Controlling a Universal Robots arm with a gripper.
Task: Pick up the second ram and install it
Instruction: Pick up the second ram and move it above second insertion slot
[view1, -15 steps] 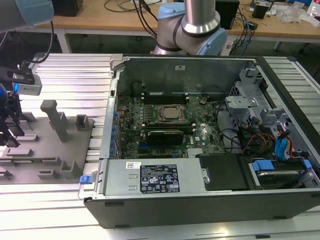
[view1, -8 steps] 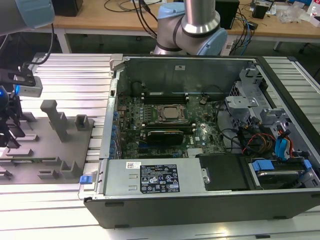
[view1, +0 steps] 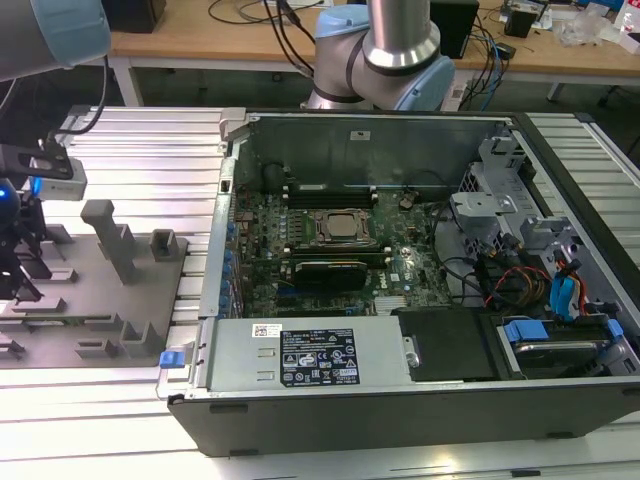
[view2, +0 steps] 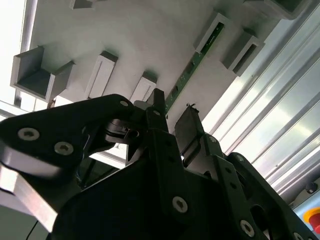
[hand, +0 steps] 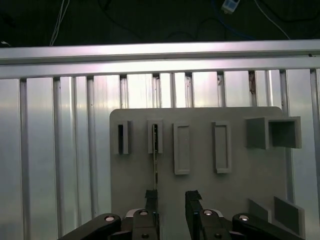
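Second ram (hand: 155, 167) (view2: 192, 67), seen in both wrist views: slim dark-green strip, stood on its long edge over gray tray (hand: 240, 190), one end seated in slotted block (hand: 150, 145), uninstalled.

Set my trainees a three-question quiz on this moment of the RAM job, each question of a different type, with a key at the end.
1. True or false: the gripper is shut on the second ram.
2. Multiple choice: where is the second ram? A) standing on edge in the gray tray; B) seated in a motherboard slot; C) lying on the power supply.
3. Fill in: in the exterior view, the gray tray lies to that view's ____ of the open computer case.

Key: 1 false, it is open; 2 A; 3 left.
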